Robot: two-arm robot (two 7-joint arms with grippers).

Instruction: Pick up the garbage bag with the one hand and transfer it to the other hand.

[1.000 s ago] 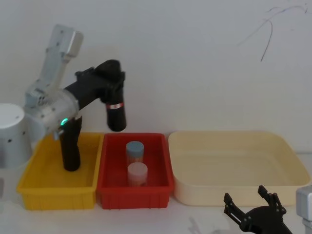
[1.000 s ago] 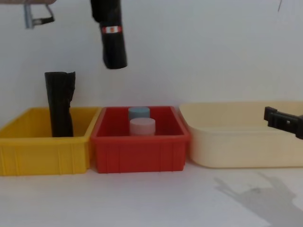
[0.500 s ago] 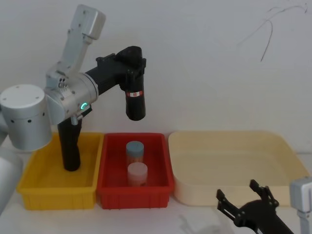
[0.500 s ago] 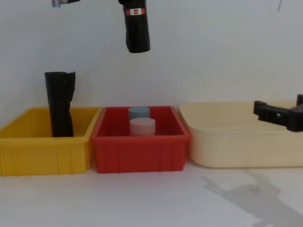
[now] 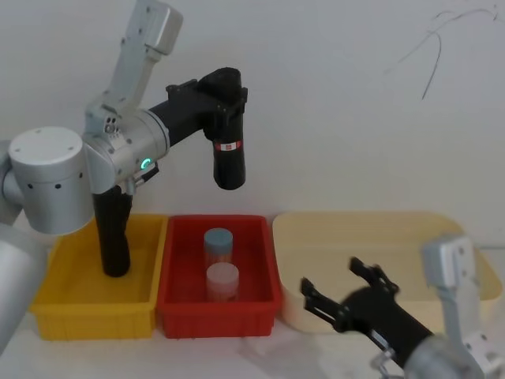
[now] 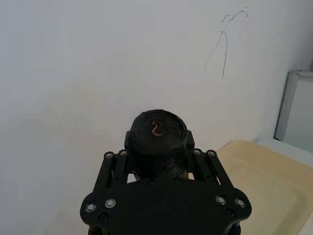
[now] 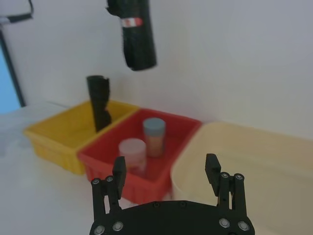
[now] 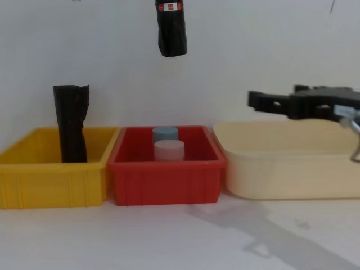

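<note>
- While the left gripper sits in the upper centre of the head view, its fingers are clamped on the top end of the garbage bag roll, which hangs below them in the air
- From the left wrist view the roll's round end shows between the two finger plates, pressed on both sides
- In the chest view the roll hangs from the top edge, above the red bin and a little right of its middle, well clear of it
- Its long axis is upright; the free end points straight down, and a small red and white label circles it near the gripped end
- At the lower right of the head view, the right gripper has its fingers spread apart with nothing between them, in front of the cream tray, well apart from the roll
- Two black rolls in all: the held one and a second black roll standing upright in the yellow bin at lower left
- Three containers in a row: yellow, red, cream
- Two lidded jars in the red bin: a blue-lidded jar behind a pale-lidded jar
</note>
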